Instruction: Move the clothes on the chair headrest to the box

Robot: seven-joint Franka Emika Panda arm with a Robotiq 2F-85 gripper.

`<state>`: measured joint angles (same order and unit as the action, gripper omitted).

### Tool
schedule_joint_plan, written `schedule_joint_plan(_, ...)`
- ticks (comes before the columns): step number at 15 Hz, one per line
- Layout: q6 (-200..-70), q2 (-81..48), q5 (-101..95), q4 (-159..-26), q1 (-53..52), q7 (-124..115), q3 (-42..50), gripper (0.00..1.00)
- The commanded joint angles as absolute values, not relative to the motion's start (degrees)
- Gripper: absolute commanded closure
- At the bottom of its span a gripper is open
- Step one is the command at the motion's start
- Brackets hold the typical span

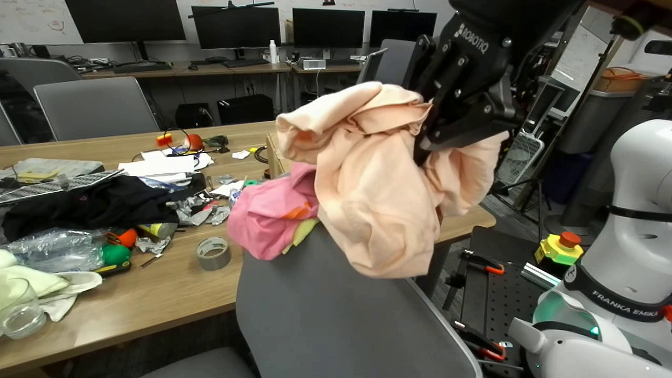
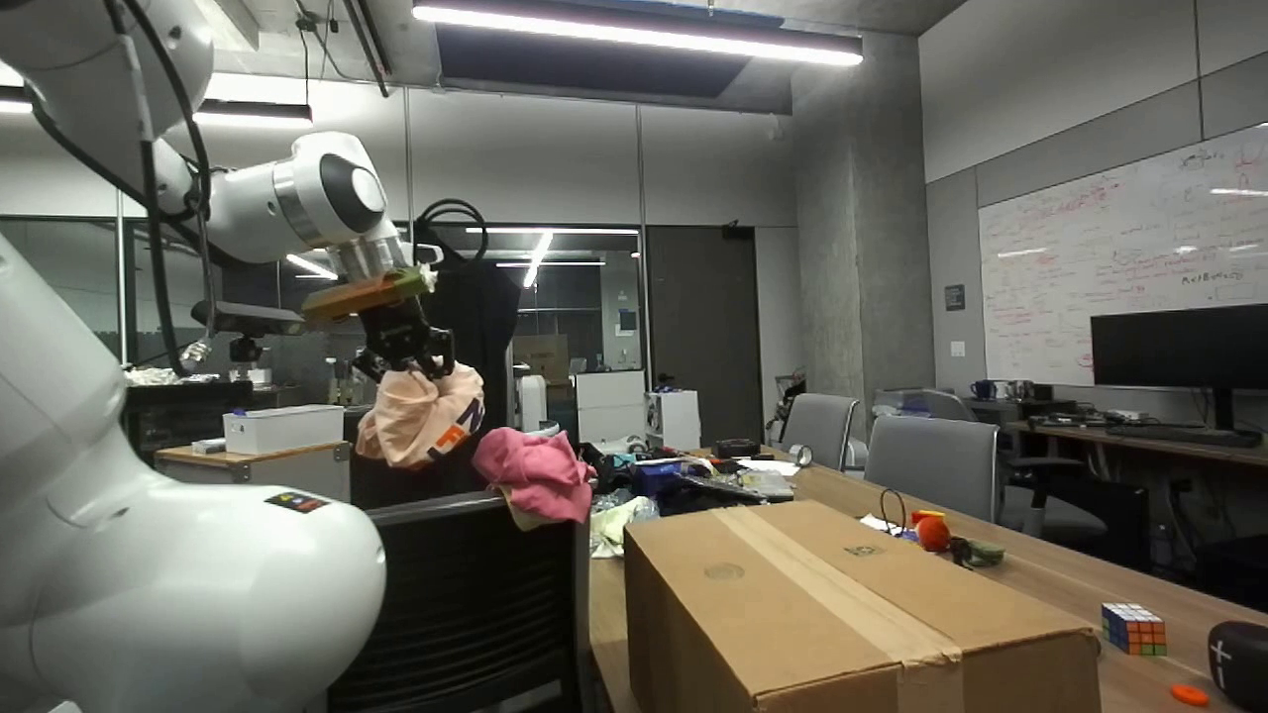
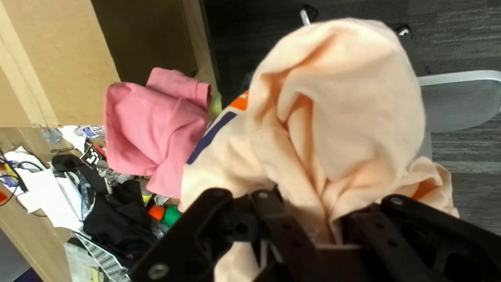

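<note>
My gripper (image 1: 426,131) is shut on a peach cloth (image 1: 378,189), bunched between its fingers. The peach cloth (image 2: 416,421) hangs a little above the top edge of the grey chair (image 2: 446,513). In the wrist view the cloth (image 3: 344,102) covers the gripper's (image 3: 309,215) fingertips in part. A pink cloth (image 1: 273,218) is draped over the chair's top corner, with a yellow-green piece (image 1: 300,234) under it. It also shows in the wrist view (image 3: 152,129). The cardboard box (image 2: 792,584) stands on the table beside the chair; its top looks closed and taped.
The wooden table (image 1: 205,294) holds a tape roll (image 1: 213,253), a black cloth (image 1: 100,207), a drinking glass (image 1: 21,310) and loose papers. A Rubik's cube (image 2: 1134,630) lies near the box. An emergency stop button (image 1: 562,249) is by the robot's base.
</note>
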<state>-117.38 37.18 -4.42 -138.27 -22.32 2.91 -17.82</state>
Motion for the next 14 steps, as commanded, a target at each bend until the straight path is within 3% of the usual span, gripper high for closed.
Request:
schedule_joint_plan(1,-114.0,36.8,-6.0,-135.1,-19.7,3.6,-16.7,0.96)
schedule_joint_plan(14,-107.7,29.9,-11.1,-126.5,0.2,-10.3,-8.5,0.96)
